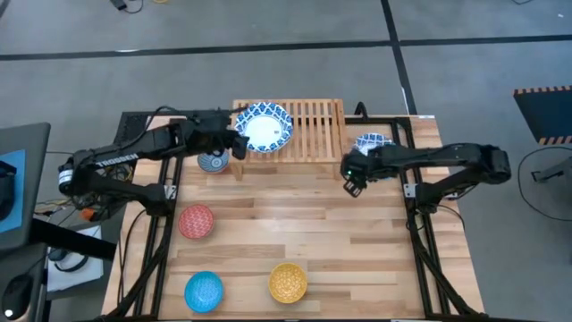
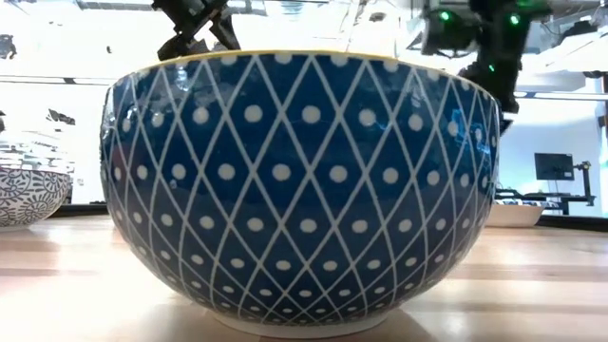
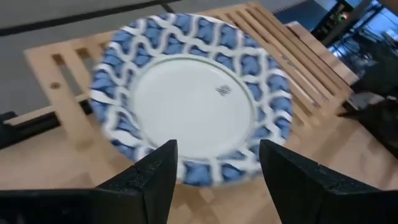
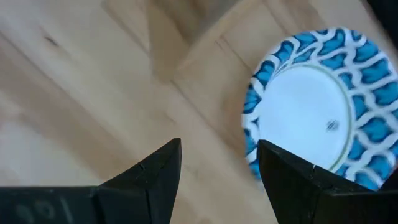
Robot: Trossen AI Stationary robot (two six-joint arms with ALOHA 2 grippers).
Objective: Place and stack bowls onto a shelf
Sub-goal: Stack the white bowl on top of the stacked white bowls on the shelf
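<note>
Blue diamond-patterned bowl (image 2: pixel 302 185) fills the low view; white blue-rimmed plate (image 1: pixel 264 127) rests on the shelf (image 1: pixel 308 130); left gripper (image 1: pixel 236 143) at its rim, fingers apart, empty; right gripper (image 1: pixel 351 172) spread, empty, beside another plate (image 1: pixel 372 143).

The dark left arm is reaching from the nine o'clock edge of the high view toward the centre, its forearm lying almost level. Its black two-finger left gripper (image 1: pixel 238 143) is sitting just left of centre near the top, its fingers (image 3: pixel 152 180) spread apart with nothing between them. The dark right arm is coming in from three o'clock, elbow bent, its black two-finger right gripper (image 1: pixel 352 170) pointing toward nine o'clock, fingers (image 4: pixel 155 174) parted and empty.
</note>
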